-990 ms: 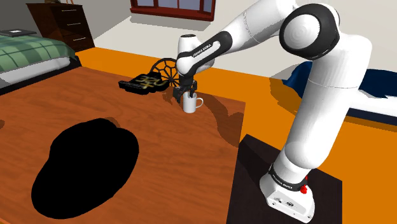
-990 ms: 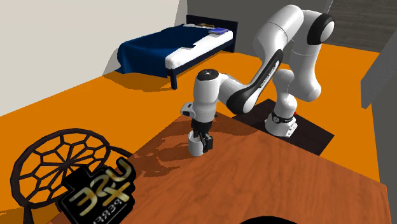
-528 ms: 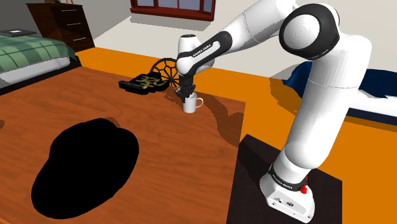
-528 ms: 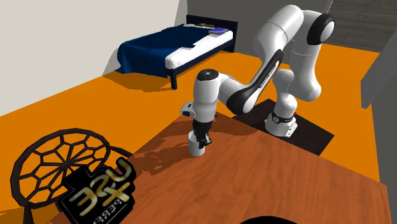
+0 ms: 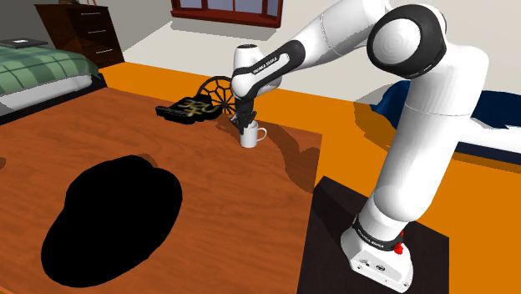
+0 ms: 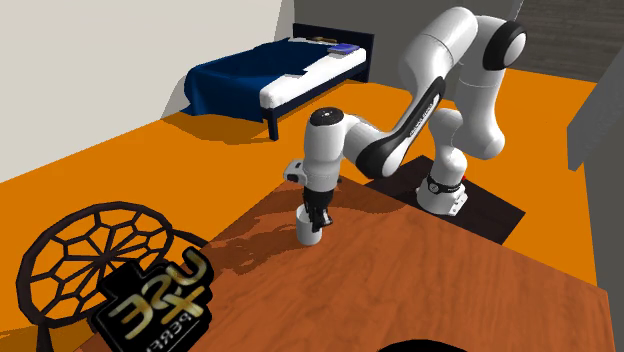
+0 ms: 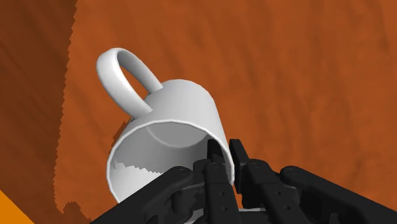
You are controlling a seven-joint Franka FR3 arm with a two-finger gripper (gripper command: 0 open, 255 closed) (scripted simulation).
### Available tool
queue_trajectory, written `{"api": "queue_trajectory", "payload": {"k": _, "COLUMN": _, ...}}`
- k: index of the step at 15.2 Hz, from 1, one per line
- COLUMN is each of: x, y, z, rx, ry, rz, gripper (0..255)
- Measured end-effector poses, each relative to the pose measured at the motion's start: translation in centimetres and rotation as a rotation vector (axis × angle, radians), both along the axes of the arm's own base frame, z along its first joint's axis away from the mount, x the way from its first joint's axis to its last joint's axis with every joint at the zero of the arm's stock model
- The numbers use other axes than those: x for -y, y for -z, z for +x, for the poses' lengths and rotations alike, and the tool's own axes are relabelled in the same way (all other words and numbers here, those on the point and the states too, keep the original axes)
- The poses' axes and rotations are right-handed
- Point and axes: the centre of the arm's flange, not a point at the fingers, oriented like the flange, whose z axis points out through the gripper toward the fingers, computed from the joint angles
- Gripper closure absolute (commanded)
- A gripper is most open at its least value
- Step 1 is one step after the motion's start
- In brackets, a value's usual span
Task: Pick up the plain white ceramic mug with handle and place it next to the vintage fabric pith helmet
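Observation:
A plain white mug with a handle stands upright on the wooden table, near its far edge. My black gripper comes down on it from above and is shut on the mug's wall. In the wrist view one finger is inside the mug and the other outside, pinching the rim on the side opposite the handle. The second exterior view has the gripper on the mug too. The helmet is a flat black shape far across the table, toward the shoulder view's lower left.
A black plaque with gold lettering and a round black wire frame lie just beyond the mug. The table's edge runs close by the mug, with orange floor past it. Beds and a dresser stand far off.
The fingers have closed from wide apart around the mug to a pinch on its wall. The mug and the arm have stayed in place.

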Motion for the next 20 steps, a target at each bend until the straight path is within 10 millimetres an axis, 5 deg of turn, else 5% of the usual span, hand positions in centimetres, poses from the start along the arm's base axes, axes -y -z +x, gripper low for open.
{"api": "queue_trajectory", "payload": {"k": 20, "x": -0.1, "y": -10.2, "z": 0.1, "rx": 0.001, "ry": 0.0, "rz": 0.0, "gripper": 255}}
